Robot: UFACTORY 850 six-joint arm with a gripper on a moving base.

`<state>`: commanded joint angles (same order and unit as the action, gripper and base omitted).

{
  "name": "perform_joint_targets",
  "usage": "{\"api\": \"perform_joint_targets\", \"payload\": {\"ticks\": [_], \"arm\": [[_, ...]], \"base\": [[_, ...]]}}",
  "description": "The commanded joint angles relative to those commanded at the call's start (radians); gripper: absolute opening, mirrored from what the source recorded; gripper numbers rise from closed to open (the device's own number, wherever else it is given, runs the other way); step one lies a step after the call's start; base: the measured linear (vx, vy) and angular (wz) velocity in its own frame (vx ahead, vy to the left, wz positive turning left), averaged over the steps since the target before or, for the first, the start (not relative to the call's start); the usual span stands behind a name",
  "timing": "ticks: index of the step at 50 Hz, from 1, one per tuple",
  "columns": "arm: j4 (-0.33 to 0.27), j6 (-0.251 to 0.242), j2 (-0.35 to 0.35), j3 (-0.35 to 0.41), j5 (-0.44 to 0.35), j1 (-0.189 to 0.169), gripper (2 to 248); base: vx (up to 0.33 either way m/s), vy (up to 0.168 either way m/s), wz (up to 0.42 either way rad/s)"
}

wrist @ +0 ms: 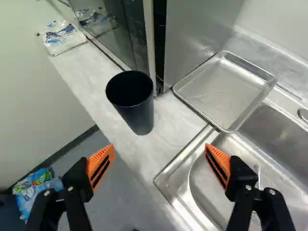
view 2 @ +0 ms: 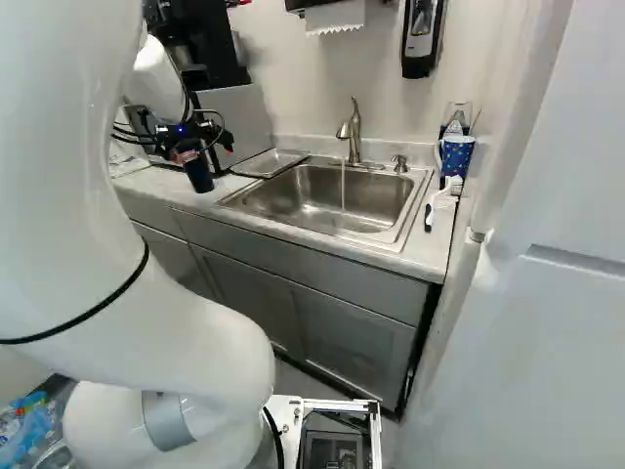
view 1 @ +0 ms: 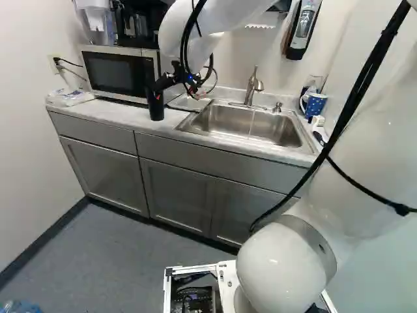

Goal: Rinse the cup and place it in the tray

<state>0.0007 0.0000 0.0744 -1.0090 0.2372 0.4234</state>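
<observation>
- OK, the black cup point(wrist: 139, 113) is standing upright on the counter point(wrist: 168, 110), right by the front corner of the microwave point(view 1: 114, 73), open end up. So it's not in the tray.
- The gripper point(view 2: 186, 151) is over at the microwave side of the sink. Going by the wrist view, its fingers are spread wide with a big gap between the orange pads point(wrist: 102, 163), and they've got hold of nothing. The cup is out ahead of them, a bit nearer the finger away from the sink.
- The metal tray point(wrist: 224, 89) lies between the microwave and the sink point(view 2: 322, 200), one edge lapping over the sink's rim. Nothing's sitting in it.
- Water's on, btw: a thin stream point(view 2: 343, 186) is coming out of the faucet point(view 2: 352, 132) into the sink.
- At the right of the right base view there's a blue spotted mug point(view 2: 457, 154) on the counter, plus a brush point(view 2: 430, 210) with a white head and dark handle lying near it.
- Other stuff: a clear plastic package point(wrist: 60, 37) on the counter in front of the microwave, and a soap dispenser point(view 2: 421, 39) on the wall above the counter.
</observation>
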Motion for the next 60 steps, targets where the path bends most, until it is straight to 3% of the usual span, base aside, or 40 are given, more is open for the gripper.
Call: {"api": "perform_joint_targets", "payload": {"ticks": [21,60], "arm": [[0.0,0.0,-0.048,0.002,-0.108,0.036,247],[0.0,0.0,-0.089,0.048,-0.322,0.065,247]], "base": [[0.0,0.0,0.0],[0.0,0.0,0.0]]}}
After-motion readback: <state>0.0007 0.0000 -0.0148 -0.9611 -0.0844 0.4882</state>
